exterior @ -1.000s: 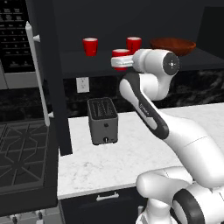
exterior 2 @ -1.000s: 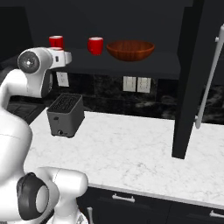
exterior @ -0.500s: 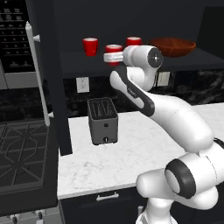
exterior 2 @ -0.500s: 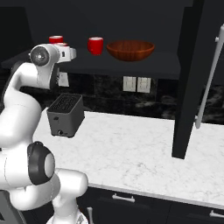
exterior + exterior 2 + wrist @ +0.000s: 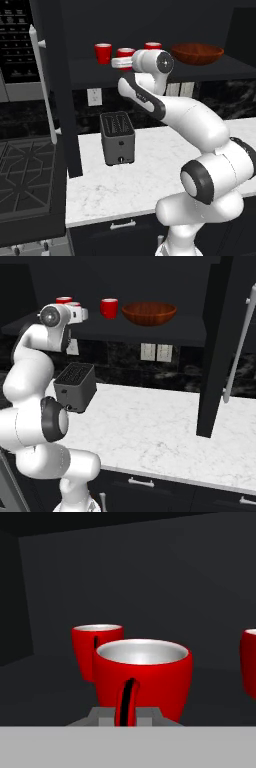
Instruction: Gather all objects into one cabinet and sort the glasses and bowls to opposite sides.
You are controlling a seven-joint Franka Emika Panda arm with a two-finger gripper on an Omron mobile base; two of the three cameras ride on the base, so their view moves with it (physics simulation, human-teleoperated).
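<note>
Tabletop (image 5: 165,165) — white marble, nearest me; a dark toaster (image 5: 117,138) stands on it toward the left, below the cabinet.

My jaws (image 5: 126,716) — clamped together on the handle of one red cup (image 5: 143,677), which I hold upright about mid-depth on the cabinet shelf (image 5: 150,70). From the left base view this held cup (image 5: 125,52) shows just above my white wrist.

Second red cup (image 5: 96,648) — just behind and left of the held one, upright on the shelf.

Third red cup (image 5: 109,308) — on the shelf to the right of my hand, apart from the others.

Bowl (image 5: 149,312) — wide, reddish-brown, upright on the same shelf, right of all the cups.

Cabinet door (image 5: 217,346) — black, swung open at the far right, long silver bar handle (image 5: 239,346) on it.
</note>
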